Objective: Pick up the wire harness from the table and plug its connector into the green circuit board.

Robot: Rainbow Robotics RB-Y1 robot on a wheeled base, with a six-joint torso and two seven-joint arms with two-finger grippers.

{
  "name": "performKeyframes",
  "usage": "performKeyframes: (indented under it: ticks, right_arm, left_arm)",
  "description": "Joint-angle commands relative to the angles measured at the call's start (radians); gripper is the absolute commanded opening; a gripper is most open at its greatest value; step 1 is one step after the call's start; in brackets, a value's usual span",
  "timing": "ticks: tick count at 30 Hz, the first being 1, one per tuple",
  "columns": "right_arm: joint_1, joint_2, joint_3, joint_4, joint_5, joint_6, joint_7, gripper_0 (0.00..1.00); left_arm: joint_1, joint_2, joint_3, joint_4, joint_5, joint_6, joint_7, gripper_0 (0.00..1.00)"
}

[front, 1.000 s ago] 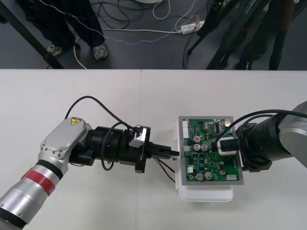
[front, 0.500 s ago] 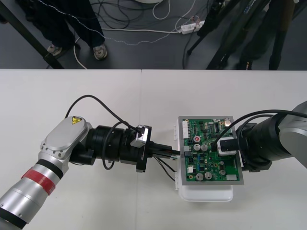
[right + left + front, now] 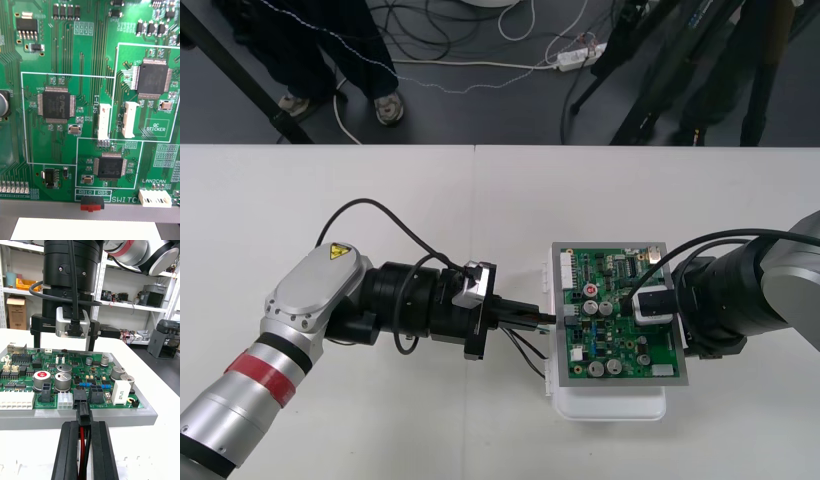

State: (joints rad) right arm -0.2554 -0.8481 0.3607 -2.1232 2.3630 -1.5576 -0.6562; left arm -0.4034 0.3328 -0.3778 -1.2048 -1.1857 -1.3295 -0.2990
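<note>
two black fingers (image 3: 69,450) of the left gripper (image 3: 84,425) are clamped on the thin red-and-black wire harness (image 3: 82,444), its small black plug (image 3: 84,415) at a black socket (image 3: 79,394) on the green circuit board (image 3: 610,340) edge. insertion seems in hand; next, a straight push home. the right gripper (image 3: 652,305), fingers apart, stands over the board.
</note>
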Motion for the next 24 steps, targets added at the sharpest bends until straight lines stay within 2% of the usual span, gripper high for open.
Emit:
performKeyframes:
  ticks: [1,24]
  right_arm:
    - [-0.022,0.017,0.014,-0.031,0.004,0.008,-0.033,1.0]
    - [-0.021,0.017,0.012,-0.031,-0.001,-0.001,-0.034,1.0]
  left_arm:
    - [0.02,-0.02,0.01,-0.038,0.02,0.03,-0.111,0.0]
    - [0.061,-0.023,0.017,-0.038,0.057,0.056,-0.137,0.0]
